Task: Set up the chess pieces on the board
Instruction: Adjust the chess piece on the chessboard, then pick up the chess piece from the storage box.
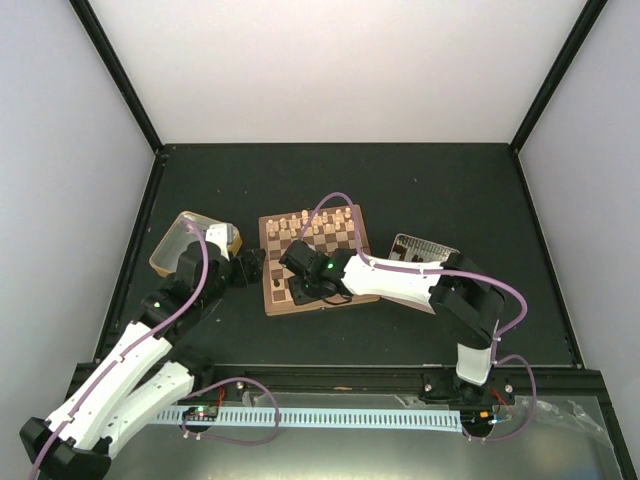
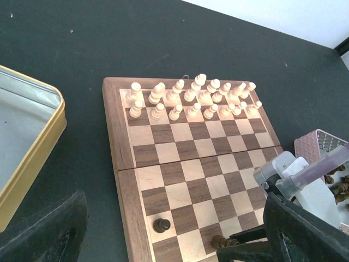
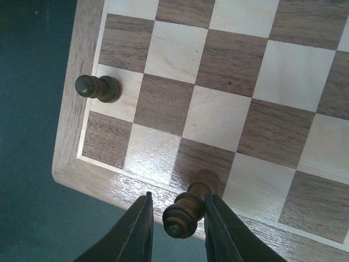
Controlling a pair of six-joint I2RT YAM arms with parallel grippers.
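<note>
The board lies in the middle of the table. The cream chess pieces fill its two far rows, also seen in the left wrist view. A dark pawn stands on a light square near the board's left edge. My right gripper is open around a taller dark piece that stands on a dark square in the near row. Its right finger is at the piece, and a gap shows on the left. My left gripper is open and empty, hovering just left of the board.
A yellow-rimmed metal tin sits left of the board. A pink-rimmed tray with dark pieces sits to the right. The right arm reaches across the board's near right part.
</note>
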